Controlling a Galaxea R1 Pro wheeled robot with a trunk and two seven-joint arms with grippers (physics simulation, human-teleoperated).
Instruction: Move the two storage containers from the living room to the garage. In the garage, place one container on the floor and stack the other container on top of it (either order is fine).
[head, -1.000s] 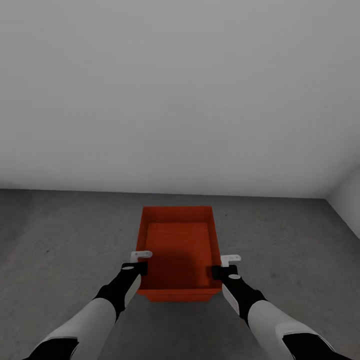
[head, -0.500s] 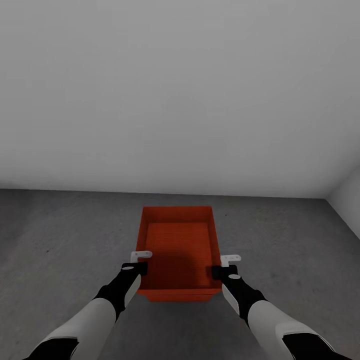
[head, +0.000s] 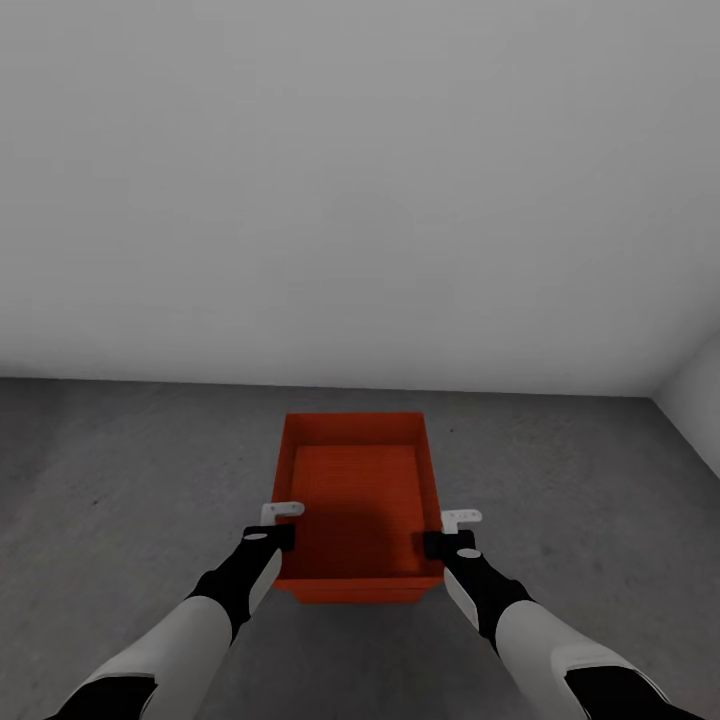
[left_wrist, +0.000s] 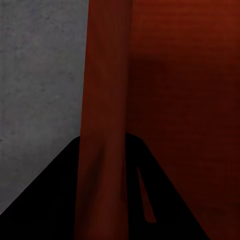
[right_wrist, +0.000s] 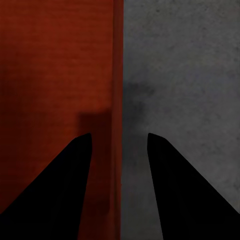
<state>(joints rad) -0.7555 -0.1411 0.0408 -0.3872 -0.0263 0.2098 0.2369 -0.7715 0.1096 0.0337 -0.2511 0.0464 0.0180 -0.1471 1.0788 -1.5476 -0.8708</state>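
Note:
An orange-red storage container (head: 358, 495) sits low on the dark grey concrete floor (head: 130, 470) of the garage, in front of me in the head view. My left gripper (head: 281, 524) is at its left wall near the front corner. In the left wrist view that wall (left_wrist: 102, 100) fills the gap between the two dark fingers, so the gripper is shut on it. My right gripper (head: 452, 531) straddles the right wall (right_wrist: 117, 75). It is open, with a gap on each side of the thin rim. Whether a second bin lies beneath, I cannot tell.
A plain white-grey wall (head: 360, 200) rises close behind the container. Another wall (head: 700, 400) meets it at the far right corner. Bare concrete stretches to both sides of the bin.

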